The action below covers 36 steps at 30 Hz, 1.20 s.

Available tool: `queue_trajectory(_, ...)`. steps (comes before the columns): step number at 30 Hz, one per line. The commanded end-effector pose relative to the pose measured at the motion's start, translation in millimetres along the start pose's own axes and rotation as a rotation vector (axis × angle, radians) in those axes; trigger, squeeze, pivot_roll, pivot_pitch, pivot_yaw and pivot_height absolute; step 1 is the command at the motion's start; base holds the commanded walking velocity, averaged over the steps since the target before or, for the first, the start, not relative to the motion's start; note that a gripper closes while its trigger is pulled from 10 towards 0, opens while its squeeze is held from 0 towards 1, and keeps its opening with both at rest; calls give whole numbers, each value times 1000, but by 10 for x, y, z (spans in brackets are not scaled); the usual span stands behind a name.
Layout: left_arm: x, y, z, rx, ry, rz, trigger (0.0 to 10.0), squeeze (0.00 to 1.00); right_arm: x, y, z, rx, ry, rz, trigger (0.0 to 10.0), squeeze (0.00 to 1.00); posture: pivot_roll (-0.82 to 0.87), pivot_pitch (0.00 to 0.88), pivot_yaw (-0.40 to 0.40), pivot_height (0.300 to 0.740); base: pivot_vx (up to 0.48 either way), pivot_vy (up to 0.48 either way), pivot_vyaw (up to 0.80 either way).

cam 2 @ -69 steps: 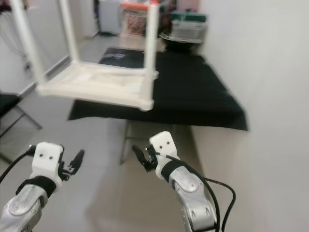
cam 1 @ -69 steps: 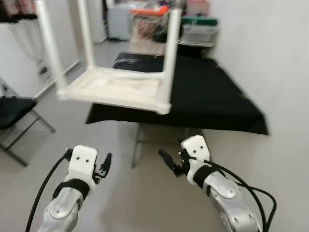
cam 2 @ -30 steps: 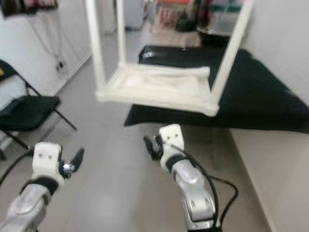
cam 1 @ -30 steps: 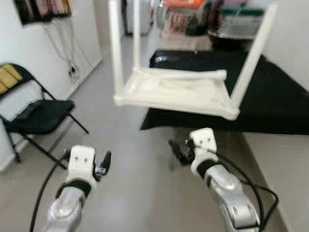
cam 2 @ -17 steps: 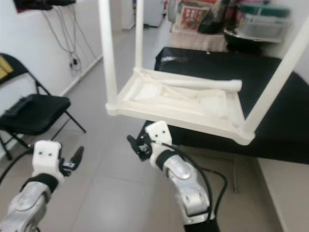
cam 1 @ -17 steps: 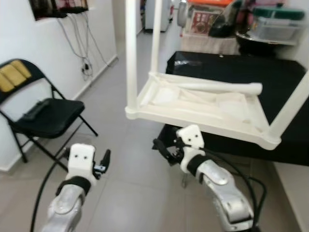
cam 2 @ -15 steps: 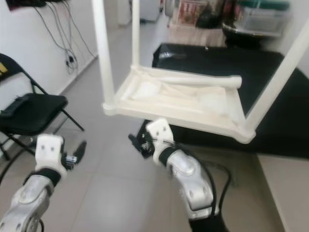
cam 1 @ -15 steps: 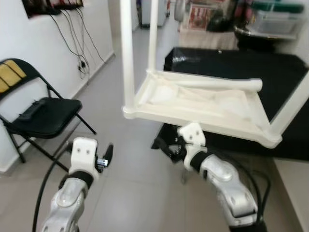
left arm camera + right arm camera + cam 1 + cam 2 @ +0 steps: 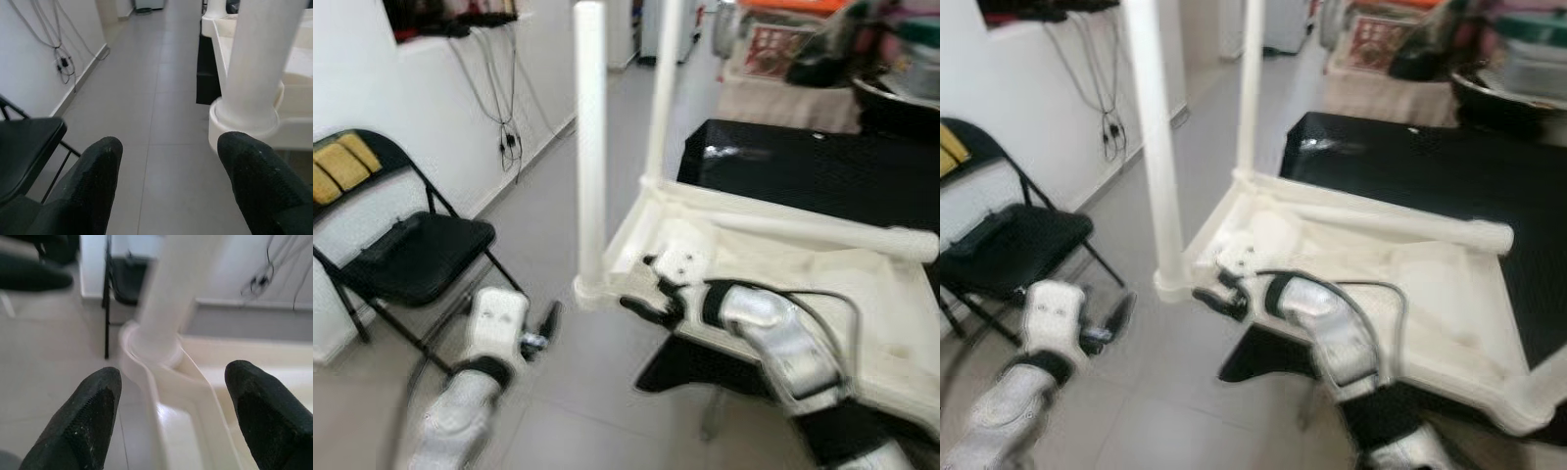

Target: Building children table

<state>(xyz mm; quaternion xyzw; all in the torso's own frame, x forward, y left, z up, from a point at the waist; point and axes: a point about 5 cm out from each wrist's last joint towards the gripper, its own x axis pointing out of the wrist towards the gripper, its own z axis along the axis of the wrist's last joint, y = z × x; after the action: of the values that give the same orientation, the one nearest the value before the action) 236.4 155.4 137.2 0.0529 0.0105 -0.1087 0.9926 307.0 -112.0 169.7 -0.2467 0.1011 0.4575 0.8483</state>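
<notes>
a black folding chair (image 9: 406, 257) is standing on the grey tiled floor (image 9: 543, 201) against the white wall (image 9: 372, 98), with yellow pads (image 9: 342, 164) sitting on its backrest and a small dark object (image 9: 389, 231) lying on its seat. cables (image 9: 504, 93) are hanging down the wall beyond the chair, running from a dark shelf-like thing (image 9: 450, 15) at the top. a bench under a black cloth (image 9: 803, 171) is stretching away on the right. behind it, blurred storage boxes and a basket (image 9: 773, 44) are piling up at the far end of the room.
</notes>
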Motion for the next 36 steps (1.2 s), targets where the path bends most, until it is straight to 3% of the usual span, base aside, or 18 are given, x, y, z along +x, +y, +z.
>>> queue_trajectory(1, -31, -85, -5, 12, 5, -66, 10000, 0, -63, -27, -34, 8, 42, 58, 10000, 0, 8, 53, -59, 740, 0, 0, 0)
queue_trajectory(4, -96, -187, -5, 23, 6, -167, 10000, 0, -154, -18, 11, 22, 48, 193, 10000, 0, 12, 60, -66, 740, 0, 0, 0)
queue_trajectory(16, -256, -322, 0, 20, 15, -315, 10000, 0, -397, 35, -18, 92, 75, 347, 10000, 0, 10, 83, -70, 740, 0, 0, 0)
queue_trajectory(17, -256, -317, 3, 20, 15, -316, 10000, 0, -398, 60, -107, 87, 138, 332, 10000, 0, 3, 84, -68, 740, 0, 0, 0)
queue_trajectory(22, -255, -314, 5, 21, 15, -321, 10000, 0, -351, 63, -202, 89, 204, 276, 10000, 0, 2, 85, -68, 740, 0, 0, 0)
queue_trajectory(25, -250, -311, 9, 25, 15, -322, 10000, 0, -245, -25, -288, 143, 249, 133, 10000, 0, 4, 84, -65, 740, 0, 0, 0)
queue_trajectory(28, -251, -309, 11, 26, 16, -321, 10000, 0, -239, -72, -314, 179, 265, 82, 10000, 0, 5, 84, -64, 740, 0, 0, 0)
queue_trajectory(36, -254, -301, 15, 27, 16, -321, 10000, 0, -265, -87, -385, 160, 318, 47, 10000, 0, 1, 88, -62, 740, 0, 0, 0)
